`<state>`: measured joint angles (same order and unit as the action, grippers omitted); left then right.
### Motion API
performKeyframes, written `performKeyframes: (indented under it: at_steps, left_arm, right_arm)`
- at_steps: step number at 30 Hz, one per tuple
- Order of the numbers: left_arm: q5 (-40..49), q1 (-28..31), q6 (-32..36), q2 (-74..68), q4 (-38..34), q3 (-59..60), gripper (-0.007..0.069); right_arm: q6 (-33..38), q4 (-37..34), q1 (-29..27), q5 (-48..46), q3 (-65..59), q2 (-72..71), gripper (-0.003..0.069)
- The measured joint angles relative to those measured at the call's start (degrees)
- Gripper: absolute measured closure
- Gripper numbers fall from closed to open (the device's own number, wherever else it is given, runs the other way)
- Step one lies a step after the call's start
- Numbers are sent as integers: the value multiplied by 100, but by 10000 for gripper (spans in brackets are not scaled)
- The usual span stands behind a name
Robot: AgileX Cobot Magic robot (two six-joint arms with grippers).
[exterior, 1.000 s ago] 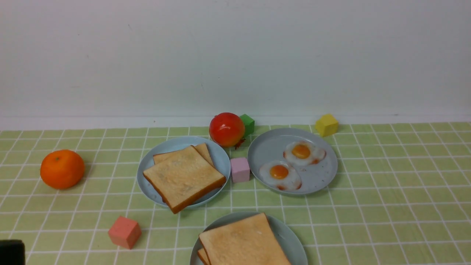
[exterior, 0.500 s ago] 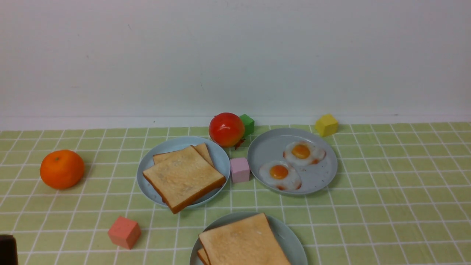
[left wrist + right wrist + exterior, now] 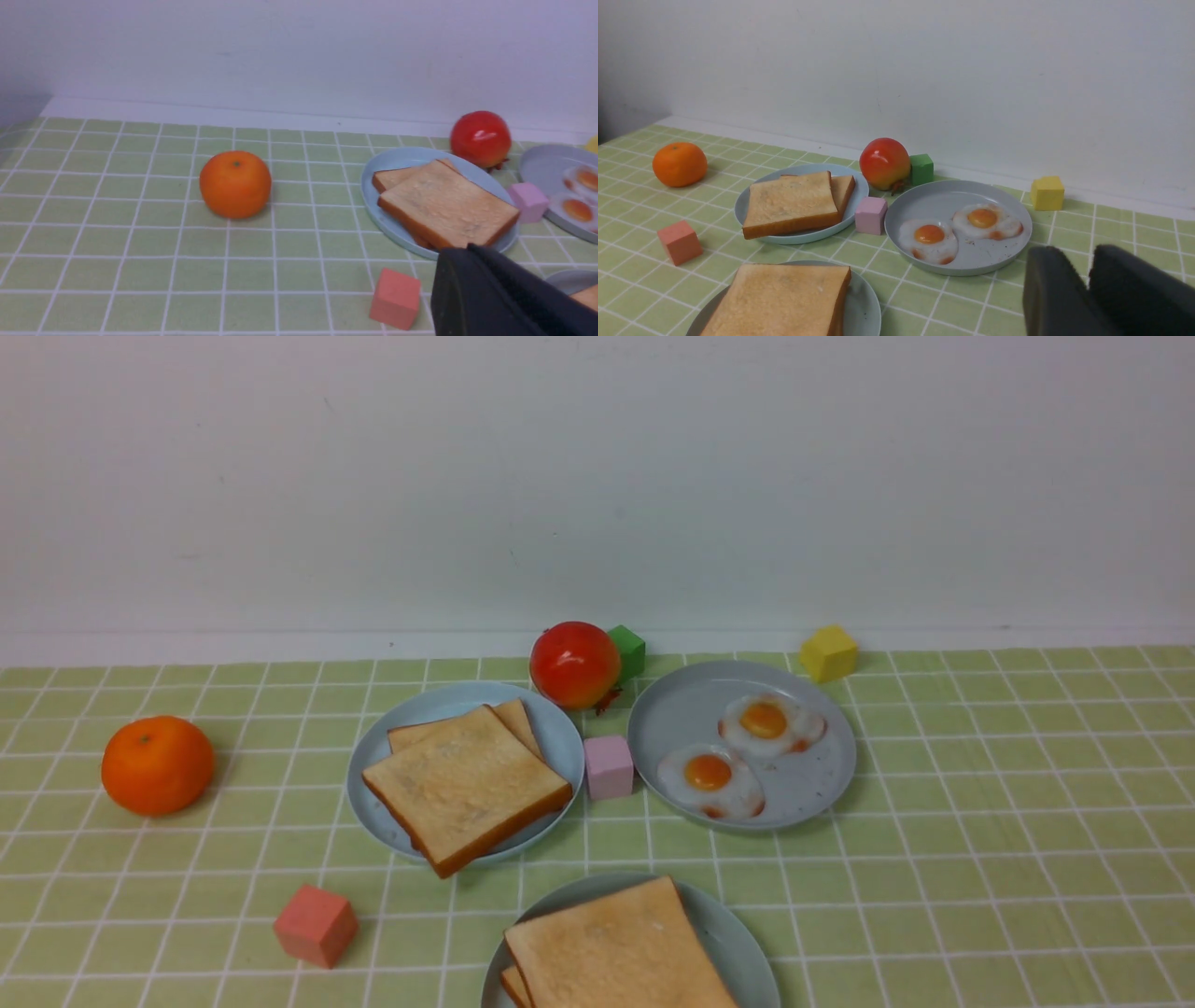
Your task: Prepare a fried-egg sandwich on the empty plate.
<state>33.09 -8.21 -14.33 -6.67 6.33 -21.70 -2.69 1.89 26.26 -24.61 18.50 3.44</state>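
Fried-egg sandwich toast (image 3: 621,947) sits on a pale mint plate (image 3: 747,957) at the near edge of the front view, the egg hidden, with two toast slices (image 3: 467,784) and two fried eggs (image 3: 709,782) on separate plates beyond. In the left wrist view, the left gripper's (image 3: 472,254) jaws are together near a coral block (image 3: 396,298). In the right wrist view, the right gripper's (image 3: 1078,268) jaws stand slightly apart, holding nothing.
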Motion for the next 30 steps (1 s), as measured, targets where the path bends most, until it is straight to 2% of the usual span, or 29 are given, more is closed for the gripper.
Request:
performKeyframes:
  at_steps: [4, 9, 13, 23, 30]
  left_arm:
    - [-377, 5, -206, 641, 175, 1142, 638]
    - [-461, 93, -215, 730, 180, 2209, 638]
    - [-770, 374, -153, 730, 200, 2284, 638]
    - [-799, 966, -150, 735, 200, 2295, 638]
    - [-801, 1104, -150, 735, 200, 2295, 637]
  right_arm:
    - [0, 0, 0, -11, 0, 0, 493]
    - [0, 0, 0, -24, 0, -7, 483]
    - [-5, 0, 0, -24, 0, -14, 479]
    - [-5, 0, 0, -30, 0, -14, 463]
    - [-5, 0, 0, -30, 0, -14, 451]
